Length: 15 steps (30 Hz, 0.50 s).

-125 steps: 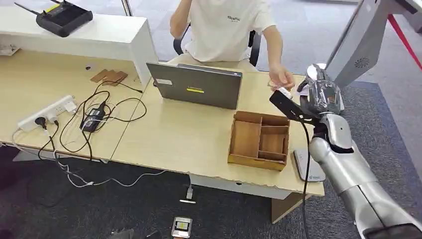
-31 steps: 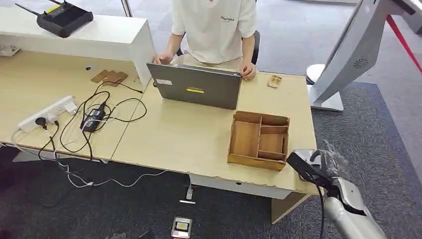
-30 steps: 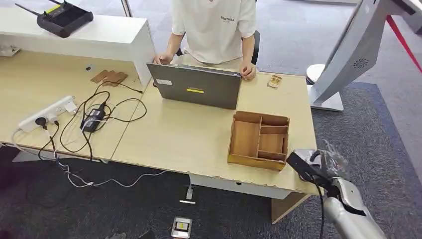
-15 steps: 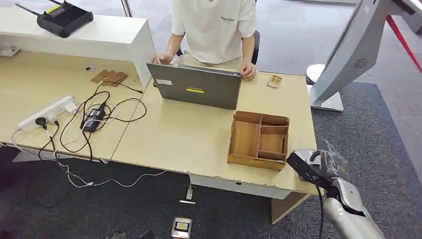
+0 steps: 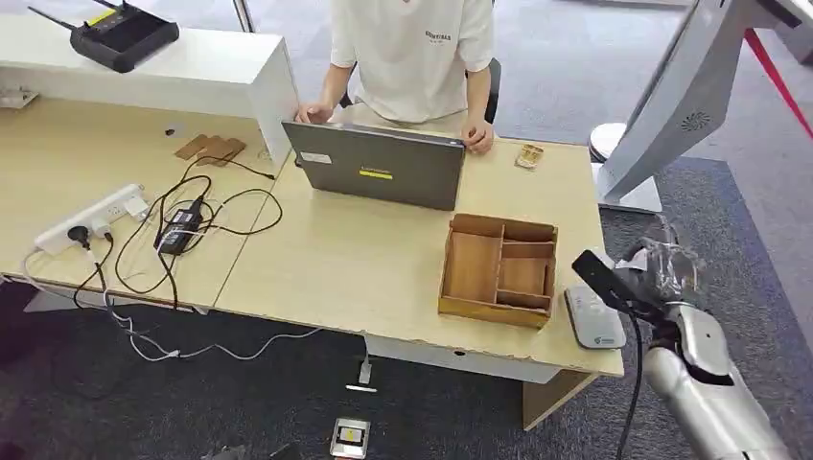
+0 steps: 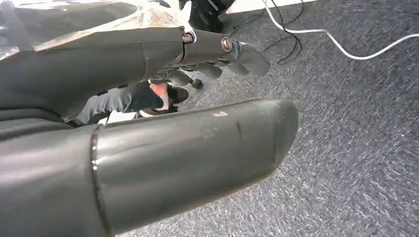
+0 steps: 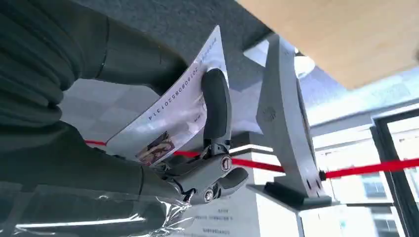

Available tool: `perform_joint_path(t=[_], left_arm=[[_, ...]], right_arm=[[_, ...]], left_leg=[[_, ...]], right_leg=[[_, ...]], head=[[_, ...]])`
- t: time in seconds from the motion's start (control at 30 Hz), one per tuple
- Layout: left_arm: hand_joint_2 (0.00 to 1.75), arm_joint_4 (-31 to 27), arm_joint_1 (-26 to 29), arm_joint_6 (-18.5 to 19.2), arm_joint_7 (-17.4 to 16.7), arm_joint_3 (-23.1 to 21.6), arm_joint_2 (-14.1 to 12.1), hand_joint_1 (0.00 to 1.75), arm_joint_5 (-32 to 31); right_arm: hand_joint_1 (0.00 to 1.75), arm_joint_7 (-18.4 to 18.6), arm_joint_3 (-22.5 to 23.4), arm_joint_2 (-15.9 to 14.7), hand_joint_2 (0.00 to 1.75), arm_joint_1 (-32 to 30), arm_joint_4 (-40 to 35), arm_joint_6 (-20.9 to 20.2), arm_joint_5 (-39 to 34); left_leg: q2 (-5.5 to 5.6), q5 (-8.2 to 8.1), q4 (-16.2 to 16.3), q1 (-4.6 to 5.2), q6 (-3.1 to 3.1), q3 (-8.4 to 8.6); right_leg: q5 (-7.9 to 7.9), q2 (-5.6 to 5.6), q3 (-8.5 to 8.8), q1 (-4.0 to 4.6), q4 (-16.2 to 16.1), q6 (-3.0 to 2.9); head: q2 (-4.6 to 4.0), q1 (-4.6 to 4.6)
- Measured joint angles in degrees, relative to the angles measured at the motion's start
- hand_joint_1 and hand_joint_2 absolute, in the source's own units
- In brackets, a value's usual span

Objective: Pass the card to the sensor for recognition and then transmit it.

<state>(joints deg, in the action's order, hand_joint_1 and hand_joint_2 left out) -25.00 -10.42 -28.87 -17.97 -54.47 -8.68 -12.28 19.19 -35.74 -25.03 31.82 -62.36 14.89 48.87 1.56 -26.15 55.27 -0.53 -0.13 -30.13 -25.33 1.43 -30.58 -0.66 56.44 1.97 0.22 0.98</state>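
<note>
A pale wood-grain desk (image 5: 364,259) runs across the head view. At its far left, a white power strip (image 5: 88,217) lies among looping black cables (image 5: 192,225), with a black router (image 5: 120,34) on a raised white shelf behind. Near the middle, a grey laptop (image 5: 379,172) stands open with its lid facing the robot, and a person in a white T-shirt (image 5: 412,53) sits behind it with both hands at its edges. To the right of the laptop sits a brown wooden tray (image 5: 499,270) divided into rectangular compartments. Just beside the tray, at the desk's right front corner, lies a flat, rounded grey sensor pad (image 5: 592,317).

The right hand (image 5: 662,273), wrapped in crinkled clear plastic on a smooth silver arm, hovers past the desk's right edge, near the sensor. In the right wrist view its fingers (image 7: 215,106) pinch a thin white card (image 7: 173,116) printed with a row of digits and a small picture; the card is held in the air, off the desk.

The left hand (image 6: 148,98) hangs over dark, coarse carpet with its matte grey fingers loosely extended and apart, holding nothing.
</note>
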Motion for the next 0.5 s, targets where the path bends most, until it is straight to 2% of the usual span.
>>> perform_joint_path(t=[0.3, 0.4, 0.5], left_arm=[[0.0, -0.3, -0.3, 0.6, 0.1, -0.3, 0.0, 0.0, -0.6], [0.0, -0.6, -0.7, 1.6, 0.1, -0.4, 0.0, 0.0, -1.4], [0.0, -0.9, -1.8, 2.9, 0.0, -0.6, 0.0, 0.0, -3.2]], right_arm=[[1.75, 0.6, 0.2, -1.3, 1.75, 7.4, -8.1, -2.6, 2.4], [1.75, -0.1, -0.6, -0.5, 1.75, 10.7, -9.5, -6.3, 4.0], [1.73, -0.7, -2.8, 1.8, 1.75, 14.6, -8.8, -10.1, 4.8]], left_leg=[[-0.01, 0.01, 0.0, -0.01, -0.01, -0.02], [-0.01, 0.02, 0.0, -0.01, -0.02, -0.06], [0.02, 0.08, 0.0, -0.05, -0.06, -0.09]], right_leg=[[0.01, 0.02, -0.01, -0.04, 0.0, -0.01], [0.01, 0.02, -0.02, -0.04, 0.1, -0.01], [0.03, 0.03, -0.06, -0.04, 0.1, -0.04]], head=[[0.0, -0.02], [0.0, 0.0], [0.0, -0.04]])
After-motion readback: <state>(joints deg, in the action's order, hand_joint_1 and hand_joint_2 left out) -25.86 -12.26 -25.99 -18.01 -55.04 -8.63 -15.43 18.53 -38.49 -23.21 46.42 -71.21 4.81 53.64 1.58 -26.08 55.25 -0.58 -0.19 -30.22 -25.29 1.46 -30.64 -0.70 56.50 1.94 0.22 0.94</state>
